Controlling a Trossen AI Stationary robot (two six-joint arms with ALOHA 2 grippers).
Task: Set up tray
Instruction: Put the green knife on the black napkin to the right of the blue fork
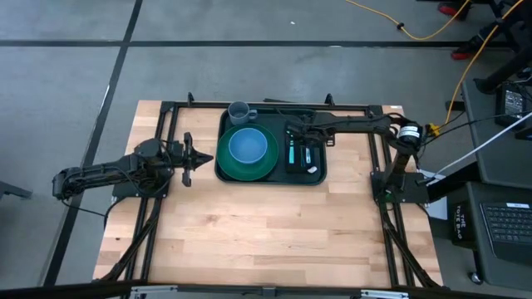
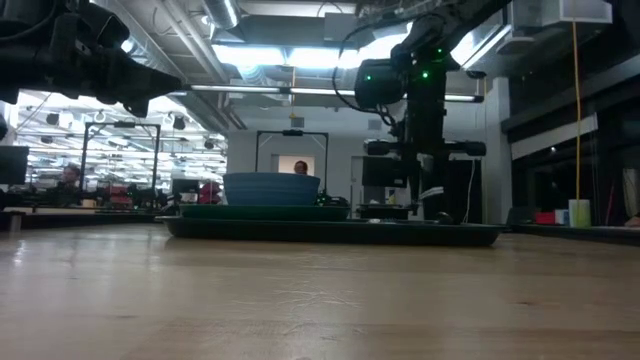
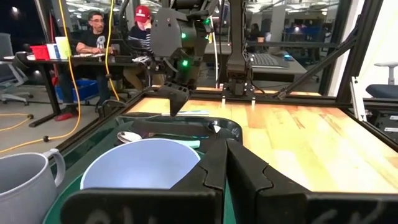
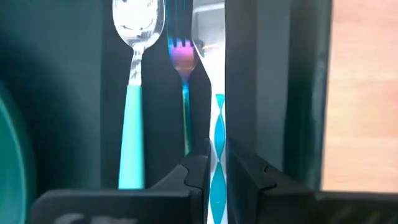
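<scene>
Picking up the knife beside the fork on the tray.
Right gripper is over the knife; next, it is needing to close. Left gripper is waiting, fingers together.

Tray layout as I see it from above and past my right gripper

My right gripper hangs over the mat in the tray; directly under its fingertips lies the knife, the fork just beside that, the spoon beyond. Farther that way sits the plate, bowl on it; the mug stands at the back of the tray.
</scene>
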